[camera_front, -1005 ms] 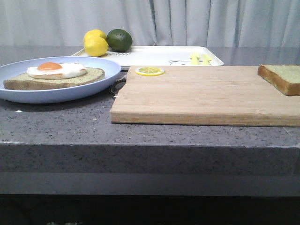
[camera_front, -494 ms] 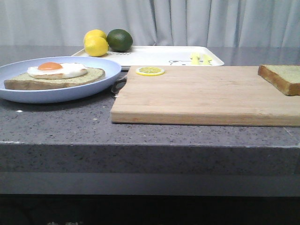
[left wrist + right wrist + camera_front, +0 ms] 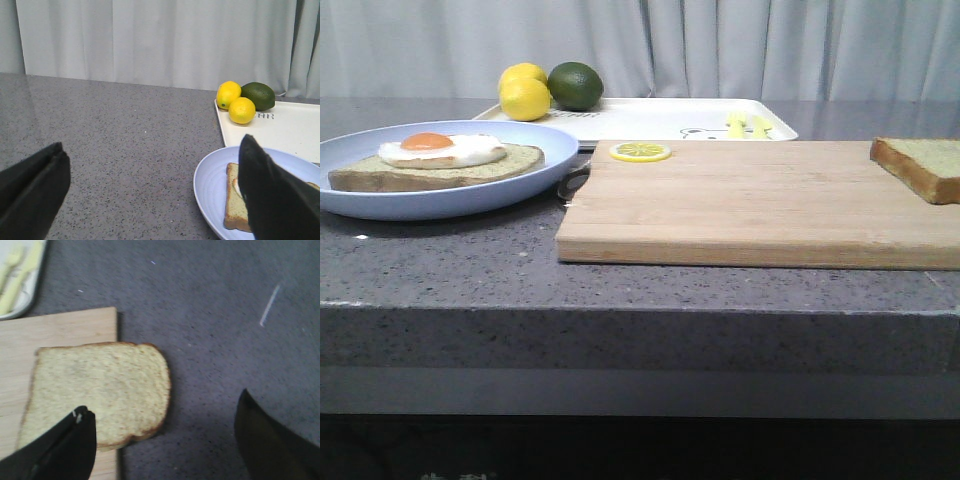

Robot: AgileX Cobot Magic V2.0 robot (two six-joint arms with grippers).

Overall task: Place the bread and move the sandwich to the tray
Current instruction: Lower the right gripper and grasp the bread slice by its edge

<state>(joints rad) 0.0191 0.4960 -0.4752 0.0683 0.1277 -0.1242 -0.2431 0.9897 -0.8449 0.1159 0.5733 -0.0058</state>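
The bread (image 3: 920, 165), a bare thick slice, lies on the right end of the wooden cutting board (image 3: 760, 200). In the right wrist view the bread (image 3: 100, 390) overhangs the board's edge, and my right gripper (image 3: 165, 445) hovers open above it, one finger over the slice's corner, the other over the counter. The sandwich (image 3: 440, 160), a slice topped with a fried egg, rests on the pale blue plate (image 3: 470, 195). My left gripper (image 3: 150, 195) is open above the counter beside the plate (image 3: 210, 185), and one finger hides most of the sandwich (image 3: 235, 205). The cream tray (image 3: 660, 118) stands at the back.
Two lemons (image 3: 524, 95) and a dark green fruit (image 3: 575, 85) sit on the tray's left end. A yellow lemon-slice disc (image 3: 640, 152) lies on the board's far left corner. Grey curtain hangs behind the counter. Neither arm shows in the front view.
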